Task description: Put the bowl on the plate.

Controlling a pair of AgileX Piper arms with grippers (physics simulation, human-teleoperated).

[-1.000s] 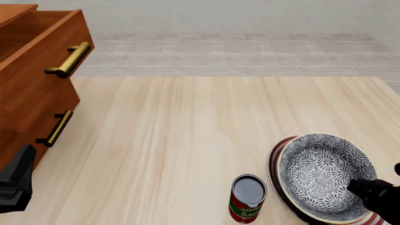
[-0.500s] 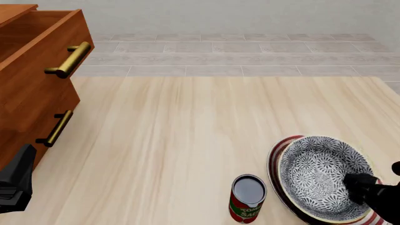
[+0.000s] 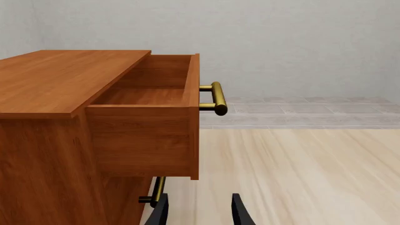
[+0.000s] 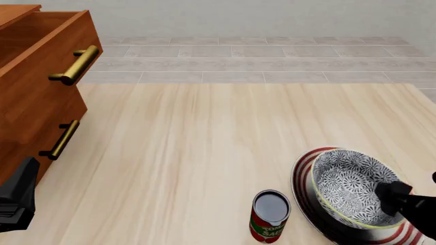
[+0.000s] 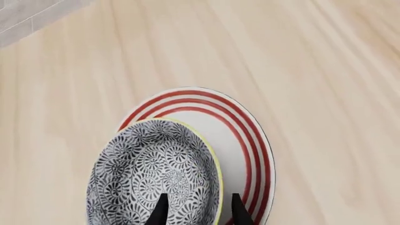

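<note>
The bowl [image 4: 352, 188] sits over the plate [image 4: 308, 179], toward the plate's side nearest the can [image 4: 270, 216], and in the front view it looks tipped, its near wall raised where the right tool [image 5: 196, 209] meets it. That tool's fingers straddle the bowl's rim, one inside and one outside, so it appears to be gripping the bowl by its wall. To finish well, I judge the bowl should be lowered until its base lies flat on the plate's white middle, then released straight, with the fingers parting before the arm lifts, so the rim is not dragged sideways toward the can just beside the plate. The left tool [image 3: 198, 210] hangs near the cabinet [image 3: 56, 140] with its fingers apart and nothing between them. The bowl holds nothing that shows; the can's top is dark and its contents cannot be told; the open top drawer [image 3: 150, 117] shows only bare wood inside. All stand on the bench [image 4: 204, 153].
</note>
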